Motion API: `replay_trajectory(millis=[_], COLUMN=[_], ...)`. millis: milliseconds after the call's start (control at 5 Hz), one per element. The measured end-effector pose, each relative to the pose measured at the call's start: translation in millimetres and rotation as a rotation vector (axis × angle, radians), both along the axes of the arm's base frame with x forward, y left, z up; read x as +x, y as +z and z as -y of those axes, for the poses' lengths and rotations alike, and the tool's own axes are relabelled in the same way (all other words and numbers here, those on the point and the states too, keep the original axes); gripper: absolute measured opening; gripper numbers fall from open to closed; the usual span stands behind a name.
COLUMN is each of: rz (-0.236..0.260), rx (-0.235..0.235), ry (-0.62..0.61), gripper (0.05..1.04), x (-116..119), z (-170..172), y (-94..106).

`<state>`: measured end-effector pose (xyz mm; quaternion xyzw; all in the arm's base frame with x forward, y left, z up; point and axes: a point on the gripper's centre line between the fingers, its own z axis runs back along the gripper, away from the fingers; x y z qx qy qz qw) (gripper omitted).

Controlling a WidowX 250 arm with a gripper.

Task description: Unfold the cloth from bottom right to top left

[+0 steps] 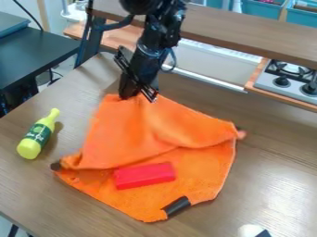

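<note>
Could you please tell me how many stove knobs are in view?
2. Both are on the stove at the upper right: the left knob below the burner, and the right knob at the picture's edge. More may be hidden beyond that edge.

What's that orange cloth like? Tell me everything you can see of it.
The cloth is bright orange and looks soft, with a slightly fuzzy texture. It lies on the wooden-looking table, partly folded: a rumpled upper layer ends in a wavy edge across the middle, leaving the lower part exposed. A black piece sits at its bottom edge. A red block rests on the exposed part, and the gripper is at its top corner.
</note>
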<state>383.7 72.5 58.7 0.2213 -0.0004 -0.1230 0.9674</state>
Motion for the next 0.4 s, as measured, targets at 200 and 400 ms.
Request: replay_trajectory(millis=[200, 400], rz=[0.009, 0.028], rx=[0.004, -0.001], ry=[0.039, 0.046], gripper=[0.05, 0.05], x=[22.0, 38.5], z=[-19.5, -31.3], y=[5.3, 7.2])
